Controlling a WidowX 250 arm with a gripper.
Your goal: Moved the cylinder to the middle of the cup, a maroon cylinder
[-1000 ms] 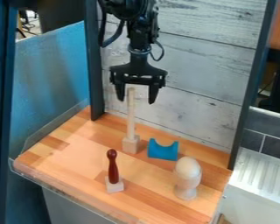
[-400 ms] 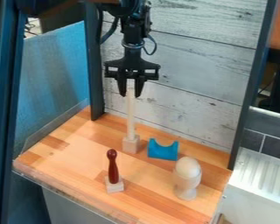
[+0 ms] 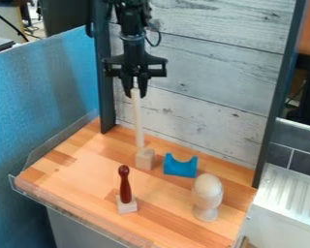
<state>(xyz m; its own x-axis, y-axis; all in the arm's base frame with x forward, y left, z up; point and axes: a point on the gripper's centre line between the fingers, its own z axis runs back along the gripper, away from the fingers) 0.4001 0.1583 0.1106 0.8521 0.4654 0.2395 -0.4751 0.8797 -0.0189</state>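
The arm is cut off by the top edge. The gripper has its two fingers brought together around the top of the stick, so this top is partly hidden between them. The lower end of the stick is at the top of the block; I cannot tell if they touch. The cylinder, maroon, stands upright on the table, in its base, which hides its foot. It is in front of the block and apart from the gripper. The cup has an egg in it, and the egg hides the inside. I count one cylinder, one stick, one block, one base, one cup, one egg and one blue piece with a curved hollow on top
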